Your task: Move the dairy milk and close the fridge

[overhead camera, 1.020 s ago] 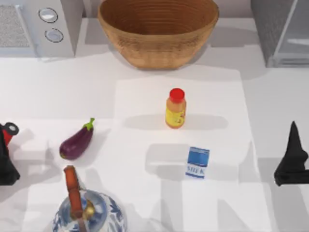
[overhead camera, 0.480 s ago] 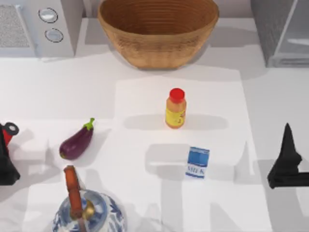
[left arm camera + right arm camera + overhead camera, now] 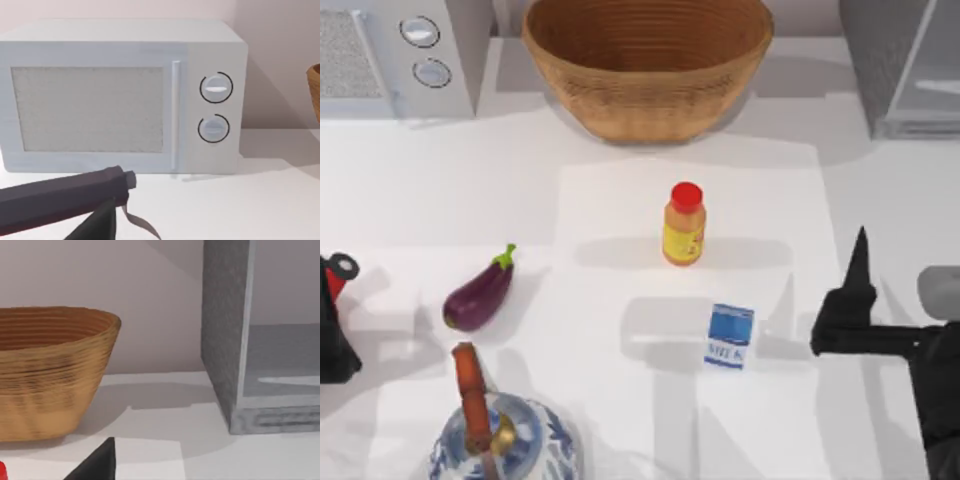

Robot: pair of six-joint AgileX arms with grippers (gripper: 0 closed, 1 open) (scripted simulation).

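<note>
Right gripper [image 3: 857, 262], jaws' state impossible to tell, near dairy milk [image 3: 730, 336] standing apart on surface [image 3: 620, 200]; left gripper [image 3: 332, 330] parked.

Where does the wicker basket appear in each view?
Top view: basket at the table's far edge, between microwave and fridge.
Left wrist view: its rim edge, beyond the microwave's knob side.
Right wrist view: basket beside the fridge, a gap between.
Shared landmark: the white table.
</note>
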